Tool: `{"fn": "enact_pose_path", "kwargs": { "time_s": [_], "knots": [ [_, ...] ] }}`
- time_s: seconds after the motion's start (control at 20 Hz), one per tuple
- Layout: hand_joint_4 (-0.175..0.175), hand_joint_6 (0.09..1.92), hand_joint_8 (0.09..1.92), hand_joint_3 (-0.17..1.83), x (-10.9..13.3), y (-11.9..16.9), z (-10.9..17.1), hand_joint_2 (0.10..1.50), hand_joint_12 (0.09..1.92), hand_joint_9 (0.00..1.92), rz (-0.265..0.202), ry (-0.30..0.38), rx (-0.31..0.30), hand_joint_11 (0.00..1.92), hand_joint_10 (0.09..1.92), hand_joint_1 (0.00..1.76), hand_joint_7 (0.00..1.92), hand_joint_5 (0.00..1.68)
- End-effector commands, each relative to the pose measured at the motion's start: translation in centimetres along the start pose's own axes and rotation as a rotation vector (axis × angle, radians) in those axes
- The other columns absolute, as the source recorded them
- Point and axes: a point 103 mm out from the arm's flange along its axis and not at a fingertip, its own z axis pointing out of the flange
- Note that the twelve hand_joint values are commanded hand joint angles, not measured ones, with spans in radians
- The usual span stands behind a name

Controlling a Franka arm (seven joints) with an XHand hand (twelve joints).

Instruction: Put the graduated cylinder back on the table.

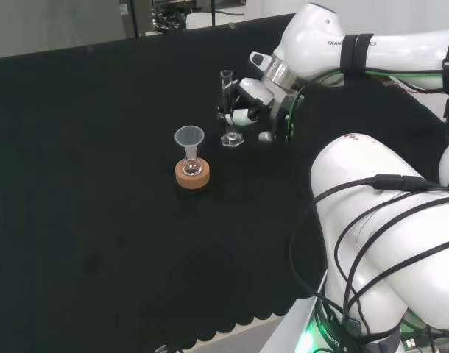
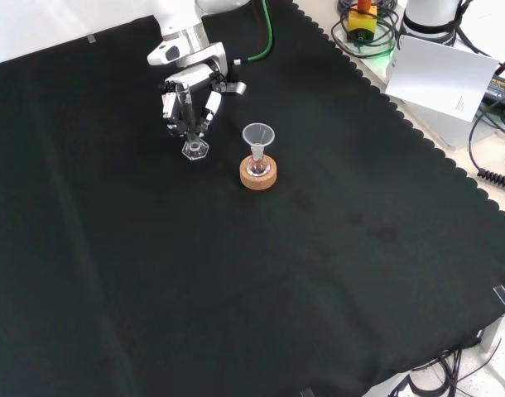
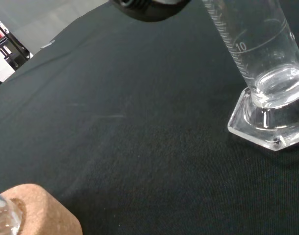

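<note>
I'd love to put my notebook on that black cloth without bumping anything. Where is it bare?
In the front view, the black cloth is bare across the whole near half, below the cork ring stand with its small flask and clear funnel. It is crowded up top, where the black and white hand holds the clear glass graduated cylinder beside the stand.

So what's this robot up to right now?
The robot's hand has its fingers curled round a clear graduated cylinder and holds it upright, its six-sided foot at or just above the black cloth. Beside it a small flask with a funnel on top sits on a cork ring.
</note>
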Motion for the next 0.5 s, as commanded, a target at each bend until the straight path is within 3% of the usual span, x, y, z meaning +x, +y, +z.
{"fn": "enact_pose_path", "kwargs": {
  "time_s": [0.05,0.5],
  "knots": [
    [-0.175,1.03,1.02,0.00,0.06,0.14,0.29,1.12,0.71,1.49,0.000,-0.005,0.004,1.31,0.09,1.26,0.99,0.95],
    [-0.175,1.04,1.03,0.00,-0.58,0.05,0.30,1.12,0.71,1.48,0.013,0.002,-0.004,1.30,0.09,1.26,0.99,0.95]
  ]
}}
